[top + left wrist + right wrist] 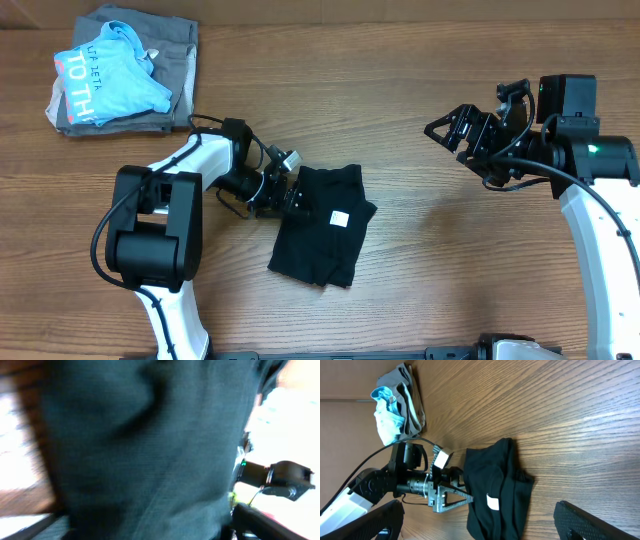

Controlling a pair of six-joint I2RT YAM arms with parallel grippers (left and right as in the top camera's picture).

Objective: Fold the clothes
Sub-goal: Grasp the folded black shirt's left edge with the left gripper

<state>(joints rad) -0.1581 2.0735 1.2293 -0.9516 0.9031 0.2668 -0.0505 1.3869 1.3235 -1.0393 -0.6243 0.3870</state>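
Note:
The black T-shirt (325, 240) lies crumpled and partly folded at the table's middle, with its small white neck label (338, 218) facing up. It also shows in the right wrist view (505, 475). My left gripper (292, 197) is at the shirt's left edge, and its fingers (467, 497) close on the fabric there. Dark cloth (150, 450) fills the blurred left wrist view. My right gripper (447, 140) is open and empty. It hovers well to the right of the shirt, with its fingers (477, 525) spread wide.
A grey folded garment (175, 60) with a light blue lettered shirt (105, 80) on it lies at the far left corner, also seen in the right wrist view (395, 400). Bare wooden table (400, 280) surrounds the black shirt.

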